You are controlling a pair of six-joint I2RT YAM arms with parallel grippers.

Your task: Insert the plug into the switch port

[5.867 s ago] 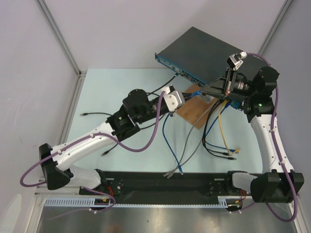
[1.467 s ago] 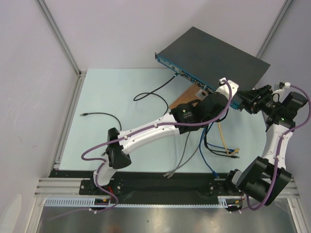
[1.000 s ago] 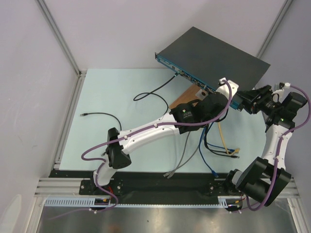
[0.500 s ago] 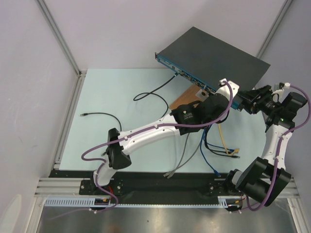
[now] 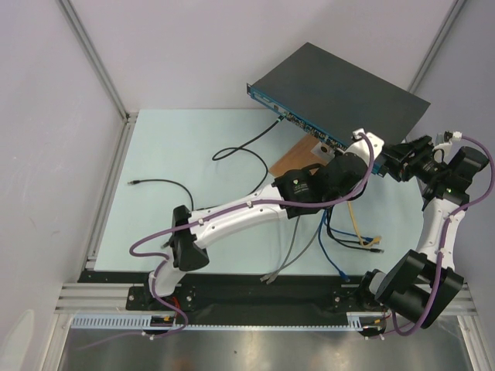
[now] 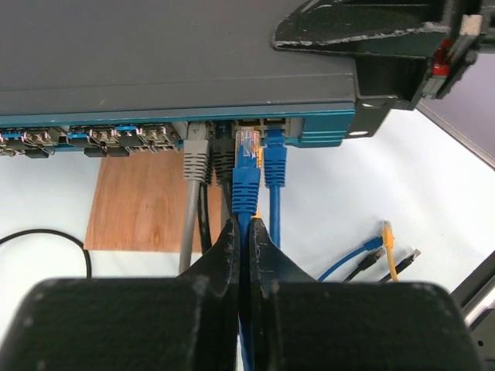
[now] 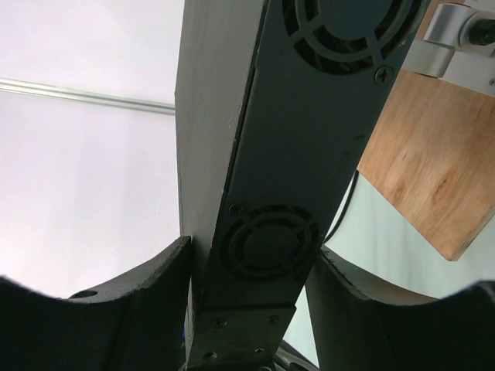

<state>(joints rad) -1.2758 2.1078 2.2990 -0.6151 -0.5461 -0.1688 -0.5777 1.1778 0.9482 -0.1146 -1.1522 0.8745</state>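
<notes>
Left wrist: left gripper (image 6: 243,226) pinching blue cable (image 6: 244,202), plug (image 6: 246,151) at switch (image 6: 155,62) port. Right wrist: right gripper (image 7: 251,256) clamping switch end. Print illegible.

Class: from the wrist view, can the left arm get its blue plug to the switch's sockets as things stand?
Probably yes: the left gripper, shut on the blue cable, has the blue plug right at the socket row of the switch, nothing between; neighbouring plugs crowd both sides.
</notes>
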